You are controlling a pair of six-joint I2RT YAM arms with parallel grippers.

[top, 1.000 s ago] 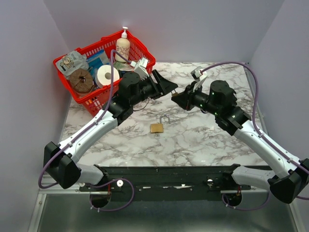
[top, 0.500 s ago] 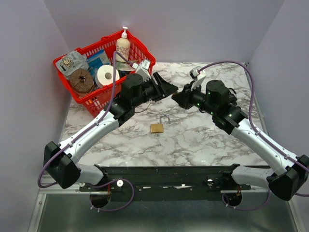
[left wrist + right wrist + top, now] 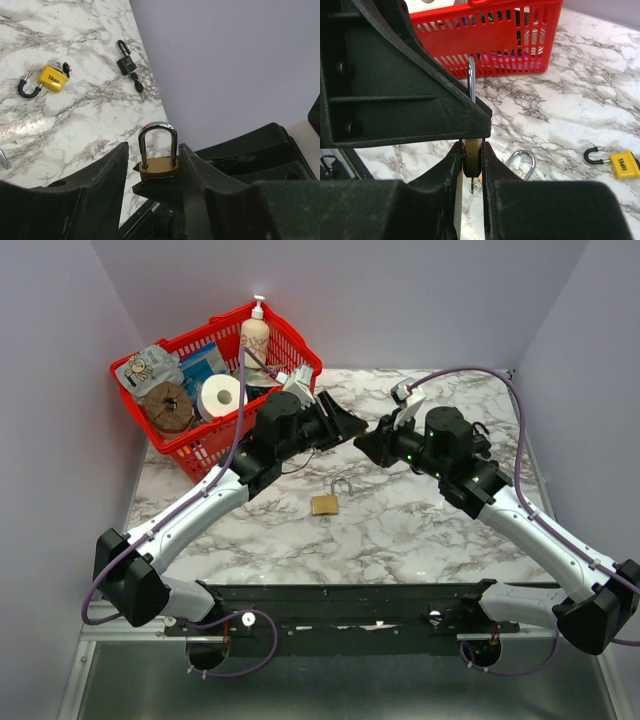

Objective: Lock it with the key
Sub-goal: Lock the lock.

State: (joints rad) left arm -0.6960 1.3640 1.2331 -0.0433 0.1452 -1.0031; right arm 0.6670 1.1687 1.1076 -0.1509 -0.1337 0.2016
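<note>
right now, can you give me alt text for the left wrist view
A brass padlock with its silver shackle upright sits between the spread fingers of the left claw. Beyond it, on the marble table, lie a yellow padlock and a small black padlock.

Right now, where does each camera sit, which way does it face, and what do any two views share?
Top: above and behind the arm bases, looking down on the table; both arms show, left gripper and right gripper nearly meeting.
Left wrist: on the left arm, facing a table edge and wall; its open fingers frame the brass padlock.
Right wrist: on the right arm, facing the red basket; its fingers clamp that padlock.
Shared: both wrist views show the brass padlock and a yellow padlock.
</note>
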